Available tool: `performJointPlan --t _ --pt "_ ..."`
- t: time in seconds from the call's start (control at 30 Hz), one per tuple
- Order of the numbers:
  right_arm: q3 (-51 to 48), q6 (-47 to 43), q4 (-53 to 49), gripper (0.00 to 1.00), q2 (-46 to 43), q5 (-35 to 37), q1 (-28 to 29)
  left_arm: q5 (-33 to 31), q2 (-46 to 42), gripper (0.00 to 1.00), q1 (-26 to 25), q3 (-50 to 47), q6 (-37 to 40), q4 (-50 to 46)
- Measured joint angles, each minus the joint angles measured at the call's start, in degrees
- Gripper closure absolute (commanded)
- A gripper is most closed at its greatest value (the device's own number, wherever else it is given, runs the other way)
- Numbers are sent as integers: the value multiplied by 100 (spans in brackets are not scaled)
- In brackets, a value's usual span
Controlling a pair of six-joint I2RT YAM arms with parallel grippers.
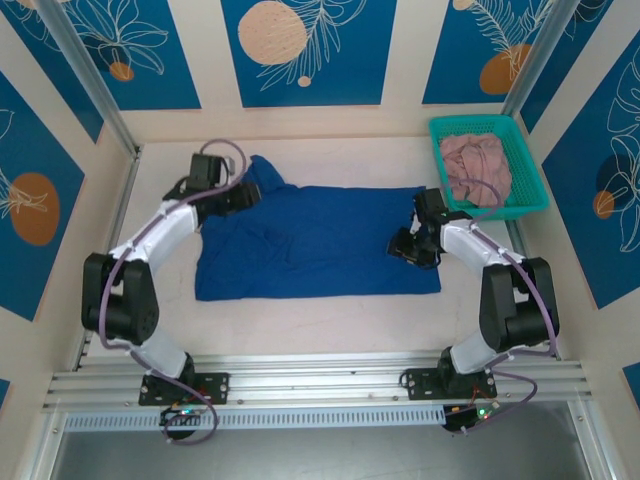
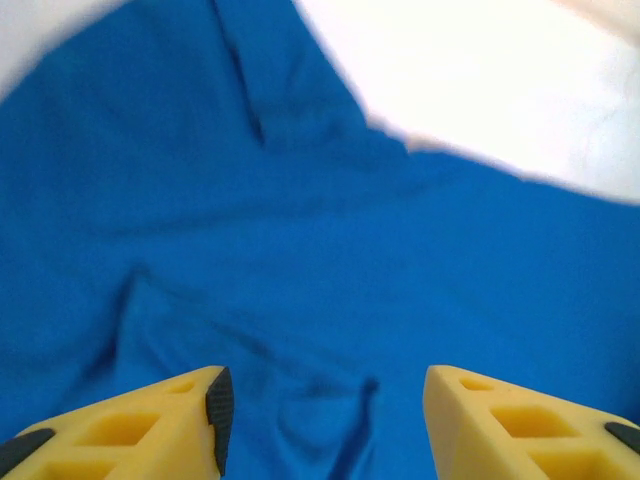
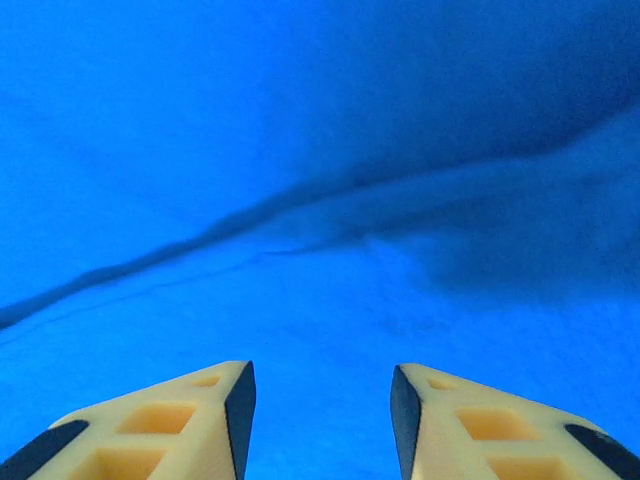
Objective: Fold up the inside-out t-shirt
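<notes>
My left arm bends out wide at the elbow, and its forearm reaches forward and inward, so my left hand (image 1: 243, 194) sits at the far left corner of the inside-out t-shirt (image 1: 320, 240), where a sleeve sticks out toward the back wall. In the left wrist view my fingers (image 2: 170, 425) stand well apart with nothing between them, and rumpled blue cloth lies below. I cannot tell whether the tips touch it.

My right arm also folds outward, with its elbow to the right. The forearm comes back in, so my right hand (image 1: 407, 246) is over the shirt's right edge. In the right wrist view its fingers (image 3: 190, 420) are spread too, low over the cloth, with a long crease running across ahead of them. They pinch nothing.

The shirt lies spread out in the middle of the surface (image 1: 330, 320) between my arms, flatter on the right and wrinkled on the left. A teal basket (image 1: 475, 121) holding a pink garment (image 1: 478, 168) stands at the far right corner, just beyond my right hand.
</notes>
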Motion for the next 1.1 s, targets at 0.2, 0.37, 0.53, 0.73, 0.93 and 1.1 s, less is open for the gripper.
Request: performJointPlan --t 0.2,0.37,0.53,0.73,0.93,1.1 --pt "-251 195 22 59 555 -680 -518 101 -111 49 -7 -1779 -291 188" --pt "-601 297 22 60 354 -1123 -756 122 -710 49 -7 -2599 -391 256" --pt "-1040 468 -50 62 -37 -1309 -798 118 -1703 49 -7 -3519 -612 219" --pt "-1609 734 -466 59 -1038 -1097 -664 28 -3003 46 -33 -3993 -822 -444" --pt "-1226 605 -98 53 -1827 -553 138 -234 -2243 44 39 -2743 -605 -323" --pt "-501 354 807 47 -1414 -33 92 -323 -219 43 341 -811 -240 345"
